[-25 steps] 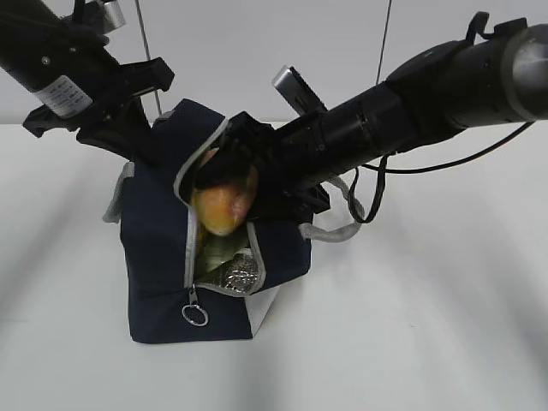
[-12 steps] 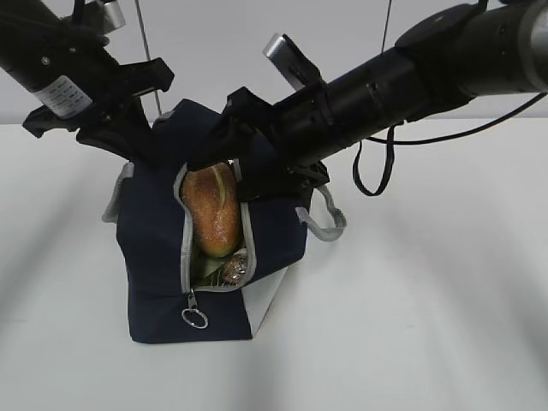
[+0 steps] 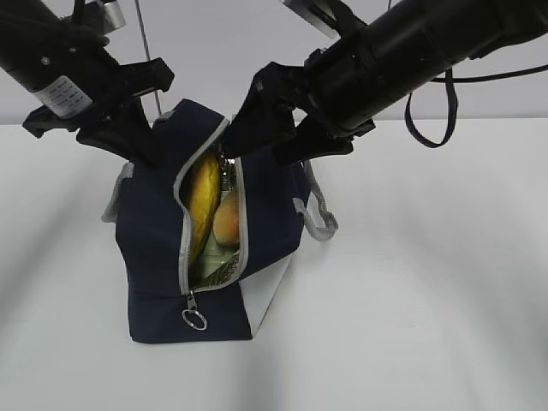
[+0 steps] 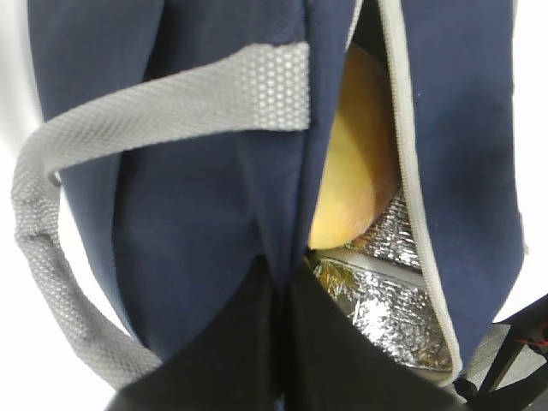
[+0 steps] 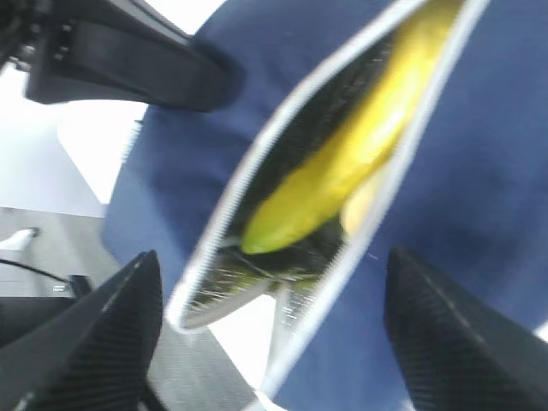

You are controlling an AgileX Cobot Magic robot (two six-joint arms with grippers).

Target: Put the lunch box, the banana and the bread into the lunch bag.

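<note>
The large navy-blue fabric lunch bag point(image 3: 171, 257) stands on the white table point(image 3: 411, 300), zipper open. The long yellow banana point(image 3: 203, 201) and the golden-brown bread roll point(image 3: 226, 221) lie inside it. The right claw point(image 3: 267, 128) hangs wide just above the bag's opening, arm slanting down. The left claw point(image 3: 141, 141) pinches the bag's top edge.

Counted: 1 lunch bag point(image 3: 163, 248), navy, on 1 desk point(image 3: 411, 325). 1 banana point(image 3: 202, 201) & 1 bread point(image 3: 226, 219) roll are seen thru the open zip. 2 grey handles are seen on the bag, 1 per side. 1 metal ring pull point(image 3: 195, 318) is seen. 2 robot arms are counted, w/ 1 left hand point(image 3: 141, 137) & 1 right hand point(image 3: 257, 128).
</note>
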